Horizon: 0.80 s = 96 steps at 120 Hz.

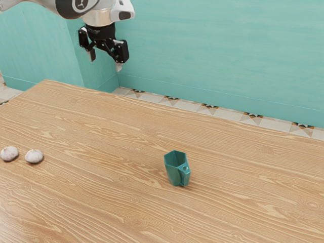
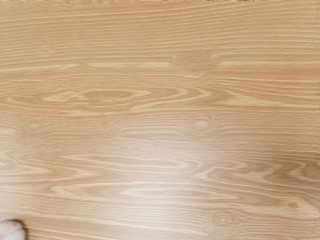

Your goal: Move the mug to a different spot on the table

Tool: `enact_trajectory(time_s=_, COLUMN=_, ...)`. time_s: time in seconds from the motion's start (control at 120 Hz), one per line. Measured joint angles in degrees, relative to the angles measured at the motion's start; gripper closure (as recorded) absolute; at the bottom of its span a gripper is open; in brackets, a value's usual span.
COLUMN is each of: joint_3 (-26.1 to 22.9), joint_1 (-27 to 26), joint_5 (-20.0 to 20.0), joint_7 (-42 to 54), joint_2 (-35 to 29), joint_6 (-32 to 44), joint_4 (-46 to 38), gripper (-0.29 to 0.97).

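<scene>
Gripper (image 1: 105, 59): high over the far corner of the table (image 1: 91, 202), jaws apart, holding nothing. Mug (image 1: 177, 168): upright near mid-table, well apart from the gripper and toward the exterior view's right, handle facing the camera. Risks, as I judge them: the long descent could land off-centre and tip the mug, or I could pinch its angled walls or handle and lose hold. Count: one gripper, one mug, two garlic bulbs (image 1: 21, 154) at the exterior view's left edge.
</scene>
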Motion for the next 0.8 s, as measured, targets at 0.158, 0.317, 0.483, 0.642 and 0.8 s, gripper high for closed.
enact_trajectory(time_s=0.158, joint_3=-1.09, joint_1=-0.39, joint_5=0.17, joint_7=1.19, joint_2=1.35, joint_6=1.98, joint_4=-0.19, gripper=0.00)
enact_trajectory(time_s=0.317, joint_3=-17.26, joint_1=13.16, joint_5=-1.61, joint_7=2.08, joint_2=3.67, joint_6=3.44, joint_4=-0.69, gripper=0.00)
enact_trajectory(time_s=0.483, joint_3=-57.38, joint_1=51.91, joint_5=-4.45, joint_7=-0.20, joint_2=-1.24, joint_6=3.50, joint_4=-6.57, gripper=0.00)
enact_trajectory(time_s=0.642, joint_3=-79.33, joint_1=77.57, joint_5=-13.59, joint_7=-3.10, joint_2=-11.07, joint_6=3.79, joint_4=-8.80, gripper=0.00)
enact_trajectory(time_s=0.8, joint_3=-89.00, joint_1=87.76, joint_5=-22.19, joint_7=-5.30, joint_2=-20.33, joint_6=4.60, joint_4=-9.80, gripper=0.00)
